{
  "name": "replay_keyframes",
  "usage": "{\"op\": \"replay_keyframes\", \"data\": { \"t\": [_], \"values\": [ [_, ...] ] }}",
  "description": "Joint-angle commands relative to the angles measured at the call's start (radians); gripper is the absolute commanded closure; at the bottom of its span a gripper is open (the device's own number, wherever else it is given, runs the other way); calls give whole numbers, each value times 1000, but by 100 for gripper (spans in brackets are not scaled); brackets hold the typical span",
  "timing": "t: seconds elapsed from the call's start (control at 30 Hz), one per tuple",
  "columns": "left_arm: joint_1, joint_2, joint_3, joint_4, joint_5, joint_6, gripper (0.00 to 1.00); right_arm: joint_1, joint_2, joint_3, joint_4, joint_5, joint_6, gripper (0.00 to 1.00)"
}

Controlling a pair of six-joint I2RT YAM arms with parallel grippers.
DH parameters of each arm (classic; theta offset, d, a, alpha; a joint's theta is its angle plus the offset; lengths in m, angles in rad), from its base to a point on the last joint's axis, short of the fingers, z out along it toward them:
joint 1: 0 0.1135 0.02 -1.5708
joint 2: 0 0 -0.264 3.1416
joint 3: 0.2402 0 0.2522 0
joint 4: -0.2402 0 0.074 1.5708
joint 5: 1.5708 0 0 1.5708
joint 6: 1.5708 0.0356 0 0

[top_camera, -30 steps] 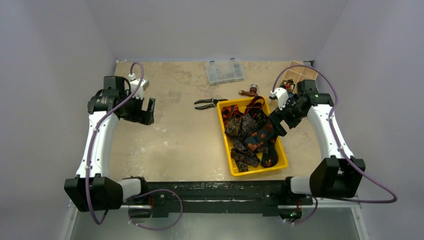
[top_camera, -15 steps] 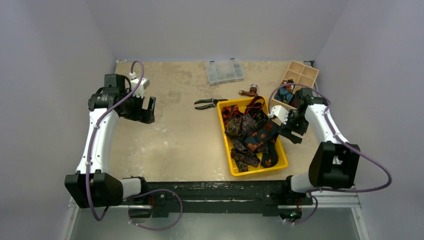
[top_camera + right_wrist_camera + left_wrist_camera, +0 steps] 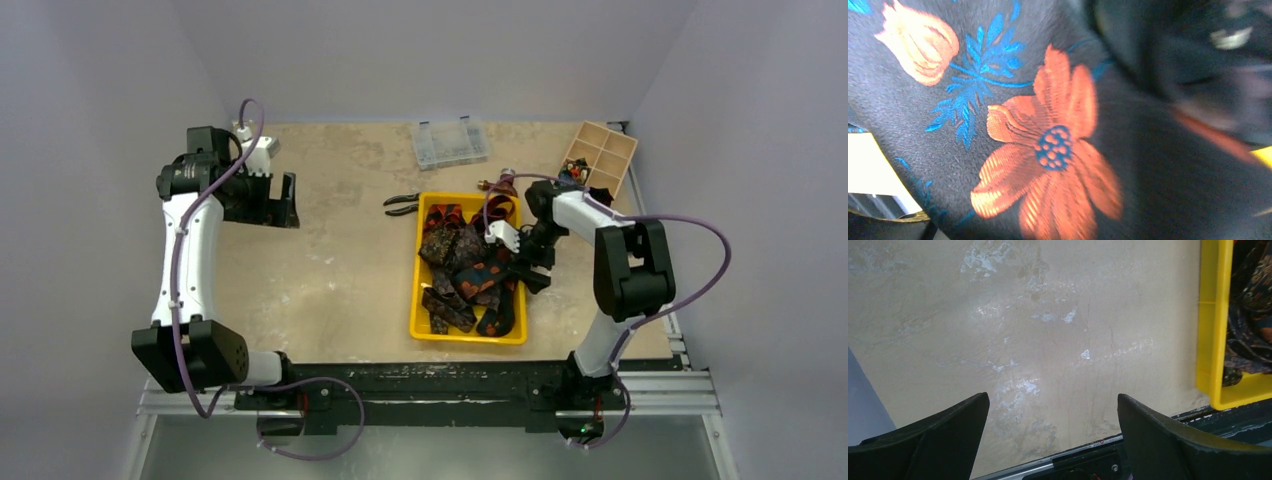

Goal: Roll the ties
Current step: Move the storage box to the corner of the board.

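Since the yellow tray (image 3: pixel 468 337) slid left on the table (image 3: pixel 340 270) as the right arm (image 3: pixel 625 265) folded in, the right hand (image 3: pixel 528 268) is now pushing at its right rim; whether it grasps a tie I cannot tell. Left hand (image 3: pixel 1053 400) wide open, empty. Nothing rolled yet.

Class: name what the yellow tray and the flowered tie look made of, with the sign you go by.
Yellow tray: probably moulded plastic, smooth, with even colour and a slight sheen on its wall.
Flowered tie: woven cloth, perhaps silk or polyester; a fine ribbed weave shows in the orange petals, on a matt dark ground.
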Motion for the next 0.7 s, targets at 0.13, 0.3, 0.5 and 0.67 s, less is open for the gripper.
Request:
{"op": "replay_keyframes", "data": {
  "t": [0.13, 0.3, 0.5, 0.67],
  "values": [
    [126, 48, 138, -82, 88, -57, 0, 284, 130, 241, 183, -363, 449, 15],
    [135, 59, 166, -76, 62, -75, 0, 491, 280, 428, 372, -451, 752, 12],
    [134, 79, 205, -65, 51, -89, 0, 624, 444, 701, 689, -534, 1155, 2],
    [130, 81, 193, -74, 89, -28, 0, 639, 490, 878, 769, -550, 1267, 2]
  ]
}}
